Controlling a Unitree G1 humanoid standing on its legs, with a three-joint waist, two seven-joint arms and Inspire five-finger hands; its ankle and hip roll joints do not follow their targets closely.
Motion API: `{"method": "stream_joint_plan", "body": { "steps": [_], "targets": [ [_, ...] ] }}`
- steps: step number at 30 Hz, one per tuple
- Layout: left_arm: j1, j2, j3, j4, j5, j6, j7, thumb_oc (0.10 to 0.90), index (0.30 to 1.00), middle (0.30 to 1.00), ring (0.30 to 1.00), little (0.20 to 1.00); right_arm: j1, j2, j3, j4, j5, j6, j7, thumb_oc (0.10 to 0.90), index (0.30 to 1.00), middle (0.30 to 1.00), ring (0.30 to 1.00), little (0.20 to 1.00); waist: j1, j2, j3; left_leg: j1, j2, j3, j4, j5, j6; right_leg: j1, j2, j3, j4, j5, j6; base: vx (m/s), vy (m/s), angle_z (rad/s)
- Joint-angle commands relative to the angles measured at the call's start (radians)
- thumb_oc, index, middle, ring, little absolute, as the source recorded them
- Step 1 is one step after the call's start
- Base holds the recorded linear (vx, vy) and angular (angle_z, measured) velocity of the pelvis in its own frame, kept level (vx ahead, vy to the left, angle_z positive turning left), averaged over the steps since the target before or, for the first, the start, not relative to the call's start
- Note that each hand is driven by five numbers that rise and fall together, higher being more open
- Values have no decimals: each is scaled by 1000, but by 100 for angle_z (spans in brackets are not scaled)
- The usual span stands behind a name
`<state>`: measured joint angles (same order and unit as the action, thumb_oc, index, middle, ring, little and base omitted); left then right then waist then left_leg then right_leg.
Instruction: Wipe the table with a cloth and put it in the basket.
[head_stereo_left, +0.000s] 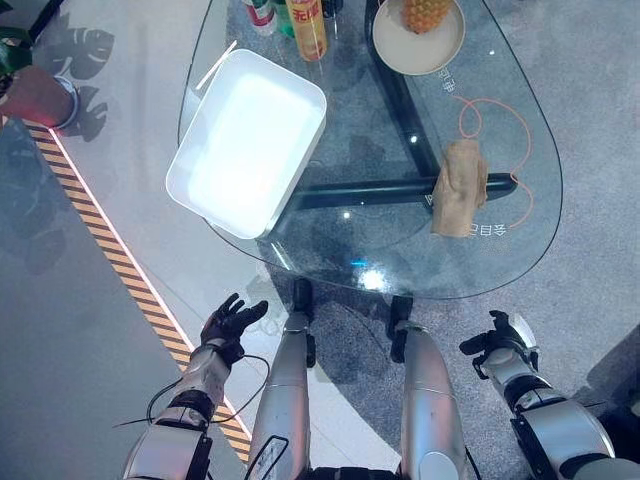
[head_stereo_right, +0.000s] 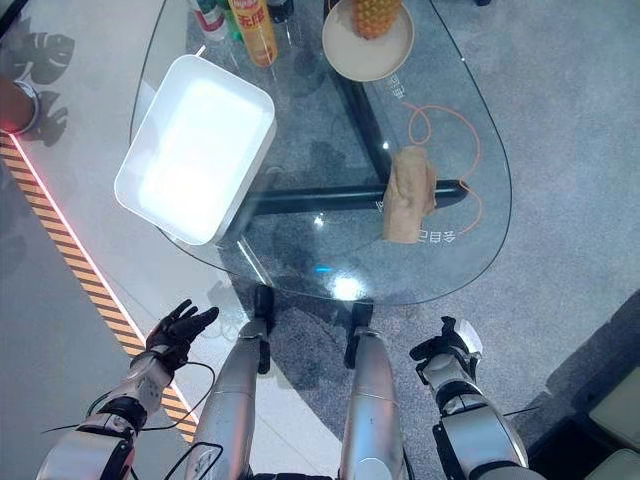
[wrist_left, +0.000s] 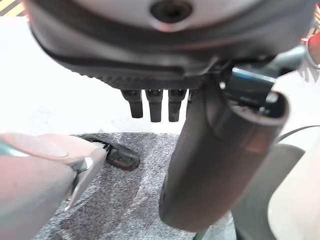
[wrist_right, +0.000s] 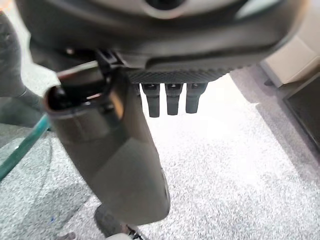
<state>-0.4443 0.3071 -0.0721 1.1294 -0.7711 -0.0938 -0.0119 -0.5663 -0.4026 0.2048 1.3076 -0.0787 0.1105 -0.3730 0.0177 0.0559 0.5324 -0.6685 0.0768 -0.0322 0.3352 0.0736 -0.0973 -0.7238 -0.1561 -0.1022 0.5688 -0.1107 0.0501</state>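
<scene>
1. The cloth (head_stereo_left: 460, 187) lies bunched near the right edge of the glass surface (head_stereo_left: 400, 262), untouched.
2. The left hand (head_stereo_left: 231, 324) and right hand (head_stereo_left: 503, 340) hang below the near edge, fingers relaxed, grasping nothing.
3. Risk: a shallow pinch on the slick glass may slide the cloth off the right edge.
4. Risk: the white basket (head_stereo_left: 248, 142) overhangs the left edge; a nudge while dropping the cloth could tip it.
5. Risk: wiping toward the far edge may strike the bowl (head_stereo_left: 418, 38) or bottles (head_stereo_left: 306, 24).

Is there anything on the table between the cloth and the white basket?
Nothing visible does. The cloth lies on the table's right part and the white basket on its left, with bare glass between them. The bottles and the pineapple bowl stand farther back.
</scene>
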Motion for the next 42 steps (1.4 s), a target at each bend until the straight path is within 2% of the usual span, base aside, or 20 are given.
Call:
{"method": "stream_joint_plan", "body": {
  "steps": [1,11,13,16,17,19,22,24,26,28,36,42],
  "targets": [
    [29,67,2,12,-17,-27,6,800,900,900,900,900,70,-49,0,1,20,4,-52,800,900,900,900,900,0,-23,-12,-38,-70,25,183,-142,68,4,56,22,-43,40,-12,0,0,0],
    [41,70,1,24,-10,-38,-12,800,900,900,900,900,75,-58,-14,10,75,-30,-61,800,900,900,900,900,-2,-20,-12,-33,-68,32,183,-145,62,11,50,12,-46,37,-18,0,0,0],
    [41,70,1,26,-5,-38,-15,800,900,900,900,900,71,-67,-35,16,177,-45,-52,800,900,900,900,900,-1,-19,-12,-28,-68,34,178,-145,61,16,49,10,-49,36,-18,0,0,0],
    [43,75,1,31,5,-35,-20,800,900,900,900,900,61,-104,-121,19,385,-125,-22,800,900,900,900,900,2,-21,-12,-19,-67,33,177,-148,61,26,49,5,-48,33,-18,0,0,0],
    [44,76,1,32,5,-35,-20,800,900,900,900,900,59,-106,-129,18,386,-124,-16,800,900,900,900,900,2,-21,-12,-18,-67,34,177,-148,61,27,49,5,-48,33,-18,0,0,0],
    [48,87,0,23,0,-29,-24,800,900,900,900,900,41,-136,-183,-14,498,-179,-34,800,900,900,900,900,5,-23,-12,-9,-65,36,172,-149,61,37,49,2,-51,35,-16,0,0,0],
    [58,92,-2,14,0,-30,-22,800,900,900,900,900,28,-150,-217,-54,546,-222,-74,800,900,900,900,900,5,-26,-12,3,-64,38,159,-147,62,46,51,2,-59,40,-13,0,0,0],
    [65,95,-2,3,-3,-32,-22,800,900,900,900,900,19,-160,-236,-97,566,-252,-115,800,900,900,900,900,5,-28,-12,12,-64,40,148,-144,62,52,53,2,-64,43,-11,0,0,0],
    [75,97,-7,-9,-12,-39,-19,800,900,900,900,900,19,-163,-258,-189,570,-303,-204,800,900,900,900,900,2,-32,-12,24,-66,43,131,-141,64,64,54,-2,-80,49,-9,0,0,0],
    [76,101,-7,-14,-21,-42,-15,800,900,900,900,900,15,-169,-266,-262,550,-326,-273,800,900,900,900,900,-2,-36,-12,26,-68,45,124,-140,64,67,53,-4,-92,55,-7,0,0,0],
    [55,110,-35,-14,-59,-48,-12,800,900,900,900,900,-72,-233,-235,-418,466,-353,-450,800,900,900,900,900,-9,-35,-12,4,-72,46,117,-137,67,43,53,-4,-99,59,-9,-33,24,1],
    [48,107,-50,-11,-80,-52,-6,800,900,900,900,900,-97,-241,-228,-457,457,-388,-513,800,900,900,900,900,-12,-33,-12,8,-76,44,104,-135,66,47,56,-6,-105,57,-8,-3,12,0]
  ]
}}
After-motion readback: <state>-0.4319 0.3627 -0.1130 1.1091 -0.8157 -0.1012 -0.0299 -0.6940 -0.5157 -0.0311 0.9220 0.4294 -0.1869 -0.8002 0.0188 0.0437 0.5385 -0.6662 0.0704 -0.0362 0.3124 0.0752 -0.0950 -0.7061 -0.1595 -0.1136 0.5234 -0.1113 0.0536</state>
